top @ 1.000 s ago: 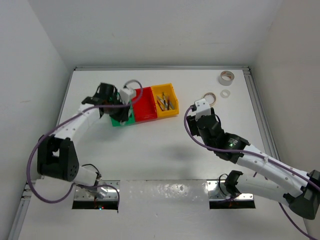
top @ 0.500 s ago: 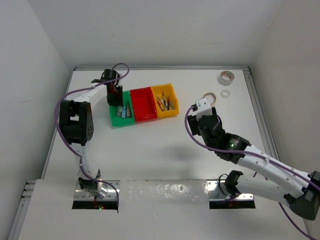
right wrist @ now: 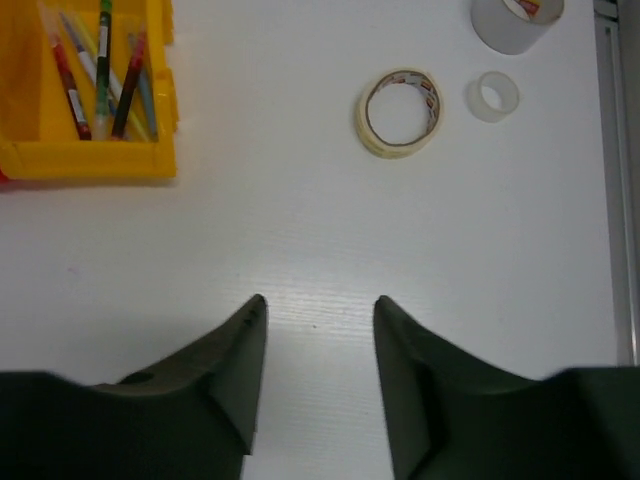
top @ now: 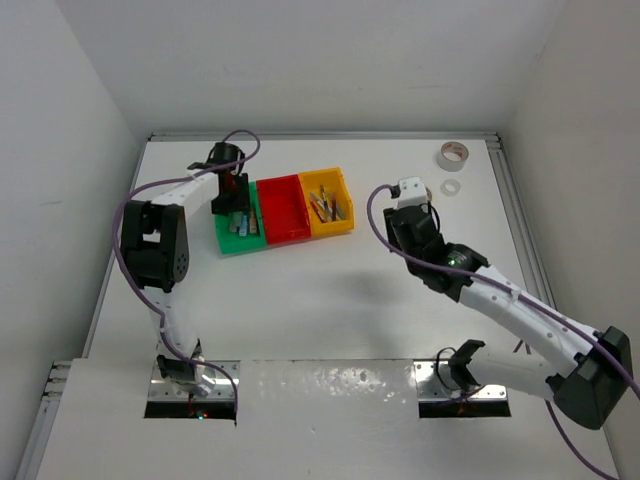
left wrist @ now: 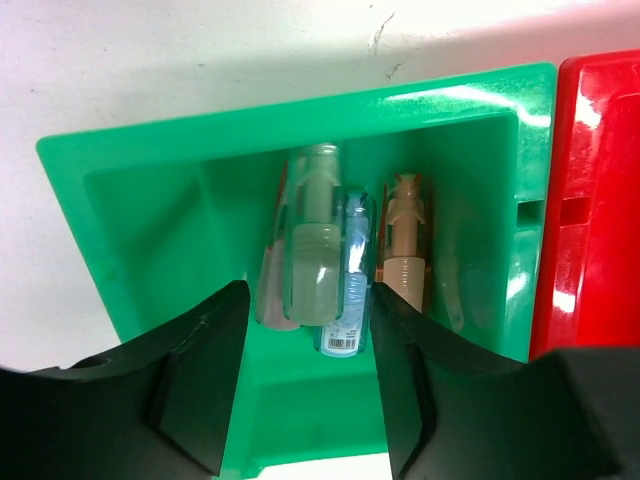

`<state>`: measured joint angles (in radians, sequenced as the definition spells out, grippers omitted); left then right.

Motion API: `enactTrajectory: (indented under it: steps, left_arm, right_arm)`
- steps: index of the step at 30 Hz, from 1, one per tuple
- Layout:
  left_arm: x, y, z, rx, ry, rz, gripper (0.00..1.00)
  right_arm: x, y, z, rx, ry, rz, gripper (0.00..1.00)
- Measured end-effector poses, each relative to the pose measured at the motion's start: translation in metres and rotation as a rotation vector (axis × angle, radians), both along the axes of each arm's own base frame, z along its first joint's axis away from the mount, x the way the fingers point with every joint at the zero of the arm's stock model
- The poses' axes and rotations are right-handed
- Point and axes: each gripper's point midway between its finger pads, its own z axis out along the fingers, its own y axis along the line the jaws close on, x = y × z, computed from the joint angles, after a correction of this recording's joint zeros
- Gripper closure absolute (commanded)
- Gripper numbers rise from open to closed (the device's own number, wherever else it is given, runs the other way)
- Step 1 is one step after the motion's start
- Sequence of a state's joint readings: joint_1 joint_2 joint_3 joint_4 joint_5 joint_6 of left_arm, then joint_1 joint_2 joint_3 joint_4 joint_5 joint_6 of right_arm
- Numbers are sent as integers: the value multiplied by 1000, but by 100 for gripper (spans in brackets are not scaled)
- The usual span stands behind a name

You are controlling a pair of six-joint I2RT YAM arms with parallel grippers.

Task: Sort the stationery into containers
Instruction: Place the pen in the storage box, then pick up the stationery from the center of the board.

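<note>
1. Green plastic fills the left wrist view: the green bin (left wrist: 130, 210). Short chunky pieces lie side by side along its middle. They are pale green (left wrist: 315, 250), blue (left wrist: 350, 300) and tan-orange (left wrist: 405, 250), with a pinkish one (left wrist: 270, 300) at their left.
2. The left gripper (left wrist: 308, 310) hangs over that bin. Its jaws are spread wide to either side of the pieces and grip nothing.
3. The red bin (top: 282, 208) joins the green bin's right wall. The yellow bin (right wrist: 90, 160), upper left in the right wrist view, holds several thin pens (right wrist: 100, 70) laid lengthwise.
4. The right gripper (right wrist: 320, 310) is also parted and holds nothing, above bare white table (right wrist: 250, 230).
5. Upper right of that view lie a tan tape roll (right wrist: 400, 112), a small whitish roll (right wrist: 493, 96) and a grey roll (right wrist: 515, 20) cut by the top edge. They are apart from one another and well apart from the bins.
6. A raised rail (right wrist: 622, 200) runs down the right edge, just beside the rolls. In the top view, white walls (top: 60, 150) close the table at left, back and right.
</note>
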<state>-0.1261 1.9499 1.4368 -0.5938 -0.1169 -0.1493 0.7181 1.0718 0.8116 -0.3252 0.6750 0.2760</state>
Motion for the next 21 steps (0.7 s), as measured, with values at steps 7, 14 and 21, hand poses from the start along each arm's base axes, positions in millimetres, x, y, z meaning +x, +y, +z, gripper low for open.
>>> enactTrajectory:
  steps: [7, 14, 21]
  left_arm:
    - [4, -7, 13, -9, -28, 18, 46]
    - [33, -40, 70, -85, -157, -13, 45]
    - [52, -34, 137, -125, -304, -67, 44]
  right_arm:
    - [40, -39, -9, 217, 73, -205, 68]
    - [92, -98, -50, 396, 96, -491, 43]
    - [169, -119, -96, 496, 185, -604, 41]
